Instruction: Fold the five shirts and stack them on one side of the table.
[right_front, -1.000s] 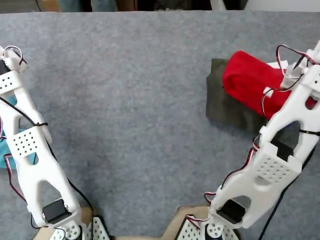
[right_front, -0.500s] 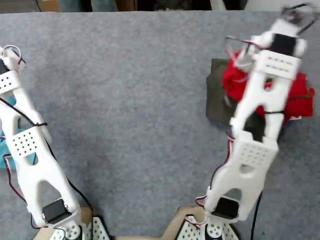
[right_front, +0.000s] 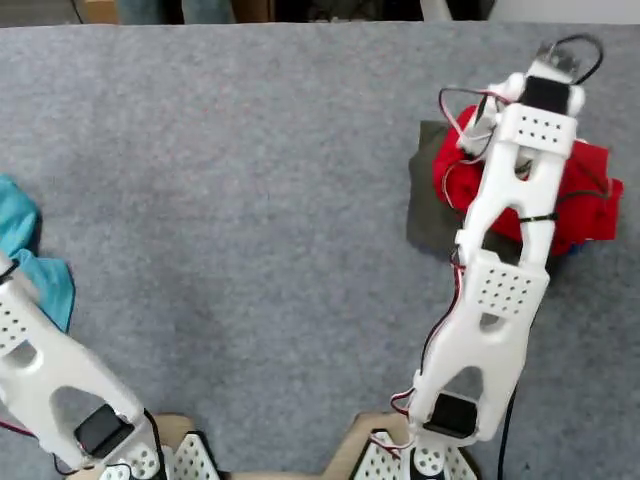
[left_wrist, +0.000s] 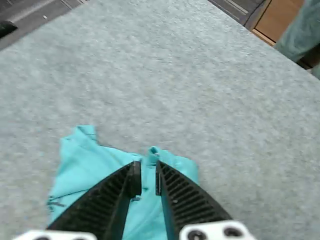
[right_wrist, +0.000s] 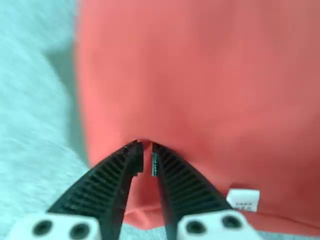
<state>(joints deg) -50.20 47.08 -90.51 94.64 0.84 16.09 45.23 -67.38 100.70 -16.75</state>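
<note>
**Each arm over its own shirt, both with jaws drawn nearly shut**

Nearest the bases, the left arm (right_front: 50, 370) angles out to the left edge of the table (right_front: 250, 200), where the teal shirt (right_front: 30, 260) lies crumpled and unfolded. The left gripper (left_wrist: 145, 172) hangs directly over that shirt, so the cloth lies straight below its tips and spreads mostly to one side of them. Its jaws are closed down to a thin slit. A small peak of teal cloth (left_wrist: 153, 150) stands just past the tips, but whether any fabric is pinched cannot be told. This arm is plainly the nearer one for the teal shirt, which sits well apart from the pile on the other side.

Farther out, the right arm (right_front: 500, 300) stretches across to the far right of the table. There the red shirt (right_front: 590, 195) sits bunched on top of a folded dark shirt (right_front: 430, 210). The right gripper (right_wrist: 146, 157) points into the red cloth, its tips touching or just off the surface near one edge. These jaws are also almost together. A grip on a fold looks possible but cannot be confirmed. A white tag (right_wrist: 242, 197) shows beside that gripper.
</note>
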